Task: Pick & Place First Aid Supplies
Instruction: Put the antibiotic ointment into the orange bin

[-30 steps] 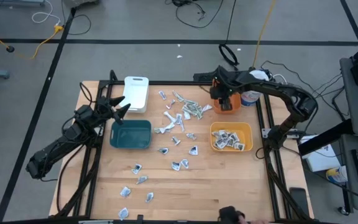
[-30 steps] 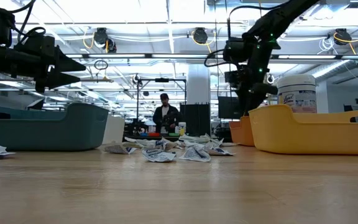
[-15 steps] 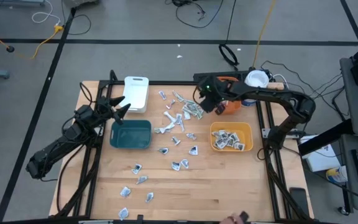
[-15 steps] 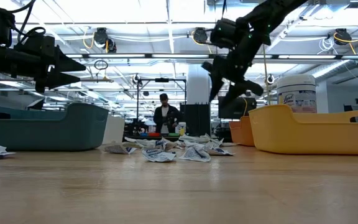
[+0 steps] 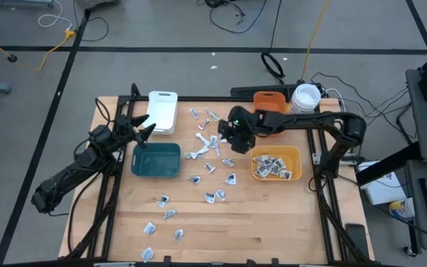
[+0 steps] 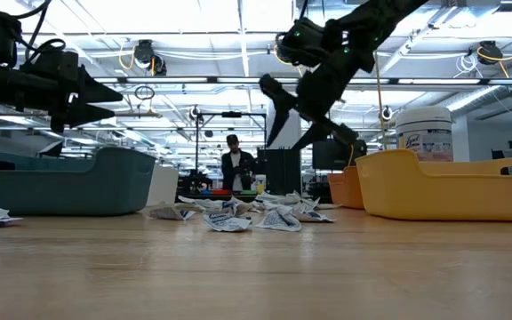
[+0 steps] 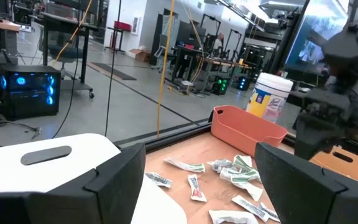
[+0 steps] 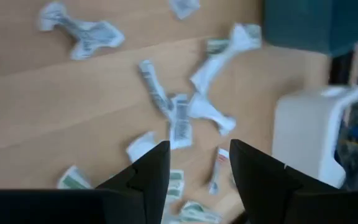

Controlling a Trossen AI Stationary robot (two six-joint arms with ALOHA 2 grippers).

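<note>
My right claw (image 5: 224,134) hangs open and empty above the scattered first aid supplies (image 5: 215,141) on the counter (image 5: 273,222), to choose one packet. My left claw (image 5: 144,127) waits open by the white bin.

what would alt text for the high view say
Seen from above, the right gripper hangs open over a loose pile of first aid packets mid-table, near a yellow bin holding more. The left gripper waits open beside a white bin.
</note>
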